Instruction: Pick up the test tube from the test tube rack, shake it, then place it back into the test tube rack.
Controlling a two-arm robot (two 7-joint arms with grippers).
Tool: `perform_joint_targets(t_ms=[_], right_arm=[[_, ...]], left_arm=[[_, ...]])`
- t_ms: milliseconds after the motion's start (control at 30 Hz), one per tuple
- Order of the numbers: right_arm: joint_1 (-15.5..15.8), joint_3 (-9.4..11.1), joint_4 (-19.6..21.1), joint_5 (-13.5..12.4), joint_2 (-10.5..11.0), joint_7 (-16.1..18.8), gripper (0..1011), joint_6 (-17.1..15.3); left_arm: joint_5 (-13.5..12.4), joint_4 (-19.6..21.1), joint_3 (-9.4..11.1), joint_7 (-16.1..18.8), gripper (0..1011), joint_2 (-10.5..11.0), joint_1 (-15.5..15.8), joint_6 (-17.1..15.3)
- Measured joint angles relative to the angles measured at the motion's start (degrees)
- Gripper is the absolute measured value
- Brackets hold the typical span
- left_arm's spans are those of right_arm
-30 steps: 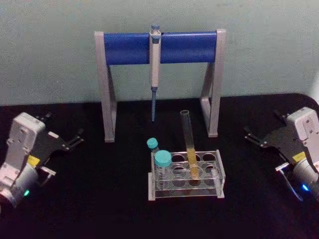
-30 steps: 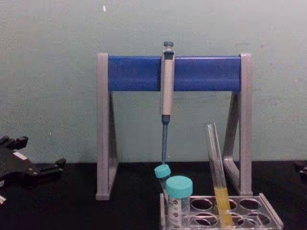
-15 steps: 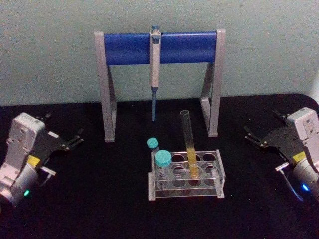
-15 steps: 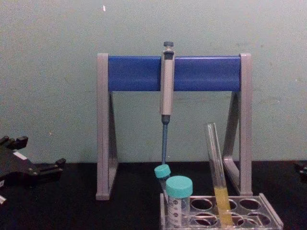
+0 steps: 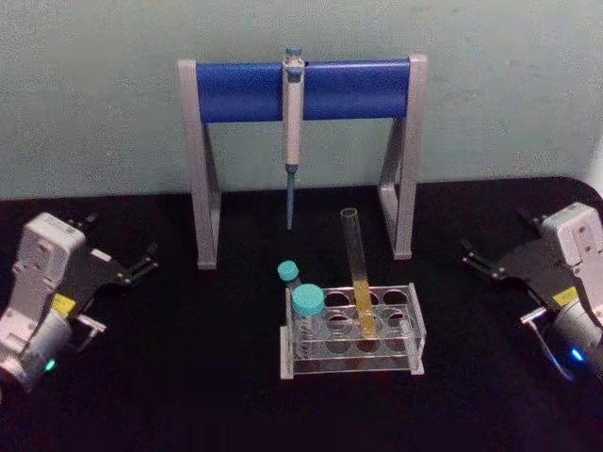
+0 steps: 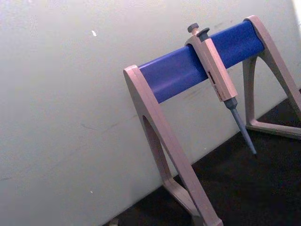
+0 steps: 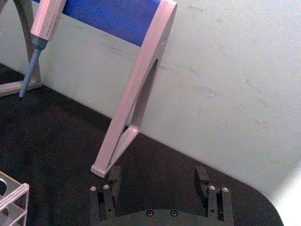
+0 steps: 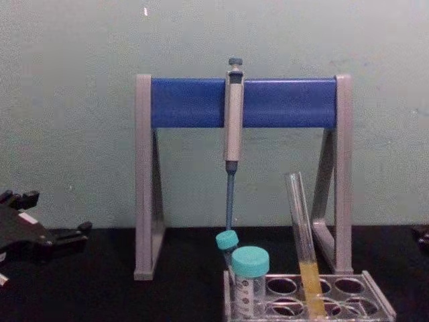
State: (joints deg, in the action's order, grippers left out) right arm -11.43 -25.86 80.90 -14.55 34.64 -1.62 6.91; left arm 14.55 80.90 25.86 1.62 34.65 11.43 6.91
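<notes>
Test tube (image 5: 355, 254) stands tilted in test tube rack (image 5: 415, 322), centre. Left claw (image 5: 121, 237) at left, right claw (image 5: 497, 240) at right: both spread open, empty, well apart from tube.

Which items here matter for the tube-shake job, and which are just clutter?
Job: test tube, leaning in the test tube rack; left end effector and right end effector, both open, parked out at either side.
Clutter: pipette, pipette stand, two teal-capped tubes at the rack's left end.

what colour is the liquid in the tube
Yellow; the tube shows it best in the chest view.
</notes>
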Motion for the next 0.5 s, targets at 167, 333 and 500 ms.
perform_joint_targets(t_ms=[167, 333, 500], right_arm=[[0.0, 0.0, 0.0, 0.0, 0.0, 0.0, 1000, 0.0], [0.0, 0.0, 0.0, 0.0, 0.0, 0.0, 1000, 0.0], [0.0, 0.0, 0.0, 0.0, 0.0, 0.0, 1000, 0.0]], left_arm=[[0.0, 0.0, 0.0, 0.0, 1001, 0.0, 0.0, 0.0], [0.0, 0.0, 0.0, 0.0, 1001, 0.0, 0.0, 0.0], [0.0, 0.0, 0.0, 0.0, 1001, 0.0, 0.0, 0.0]])
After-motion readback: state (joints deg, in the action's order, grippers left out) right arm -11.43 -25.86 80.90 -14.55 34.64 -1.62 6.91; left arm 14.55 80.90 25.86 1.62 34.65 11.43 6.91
